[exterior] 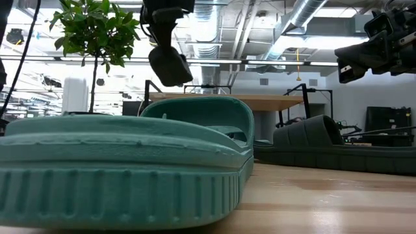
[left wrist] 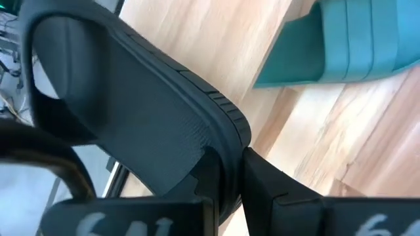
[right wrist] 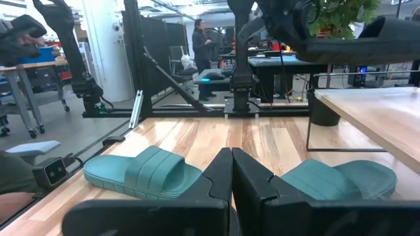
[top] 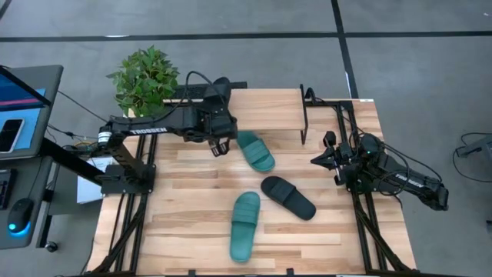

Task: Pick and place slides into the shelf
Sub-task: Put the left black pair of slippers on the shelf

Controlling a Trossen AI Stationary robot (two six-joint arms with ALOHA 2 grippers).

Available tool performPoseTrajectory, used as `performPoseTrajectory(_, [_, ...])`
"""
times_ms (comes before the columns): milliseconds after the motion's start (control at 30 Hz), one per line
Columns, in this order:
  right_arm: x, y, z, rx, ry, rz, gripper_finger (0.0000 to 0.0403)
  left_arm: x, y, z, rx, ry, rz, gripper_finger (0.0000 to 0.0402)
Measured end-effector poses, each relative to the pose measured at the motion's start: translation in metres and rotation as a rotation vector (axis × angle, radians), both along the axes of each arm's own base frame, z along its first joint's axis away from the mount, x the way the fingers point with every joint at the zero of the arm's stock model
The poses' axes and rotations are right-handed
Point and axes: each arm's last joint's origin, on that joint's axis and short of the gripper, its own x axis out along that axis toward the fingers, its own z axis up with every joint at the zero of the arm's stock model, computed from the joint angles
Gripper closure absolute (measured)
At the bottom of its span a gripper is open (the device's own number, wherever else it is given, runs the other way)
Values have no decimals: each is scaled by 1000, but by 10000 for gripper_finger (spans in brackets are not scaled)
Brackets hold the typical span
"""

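Nearest the table's front edge lay one teal slide, sole down, its length running roughly front to back. Just beyond it, toward the right arm's side, you had a black slide lying on a diagonal, and farther back a second teal slide, also diagonal. All three rested on the bare tabletop, apart from one another. Each showed moulded rubber with one broad strap and a ribbed sole edge.

Off to the right, your right gripper waited above the table with its fingers pressed together on nothing.

The slide that mattered was the fourth one, black, clamped by its edge between the fingers of your left gripper and carried in the air. It hung past the second teal slide, at the left end of the shelf. From the right wrist camera it sat higher than the pale plank, its length looking about level and, as far as I could judge, roughly across the plank. I could not tell whether it was over the plank or just short of its end.

So the placing fell to the left arm, and the move turned on that gap. You probably needed to carry the slide inward over the plank, then lower it flat.
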Motion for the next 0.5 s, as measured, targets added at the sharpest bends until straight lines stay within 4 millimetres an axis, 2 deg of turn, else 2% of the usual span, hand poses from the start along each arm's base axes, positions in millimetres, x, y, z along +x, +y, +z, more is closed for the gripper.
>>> performPoseTrajectory(300, [0,0,0,0,-1,2,403,12,2,-17,-15,57,-2,381])
performPoseTrajectory(500, [0,0,0,0,1,2,403,15,4,-21,-21,74,-8,381])
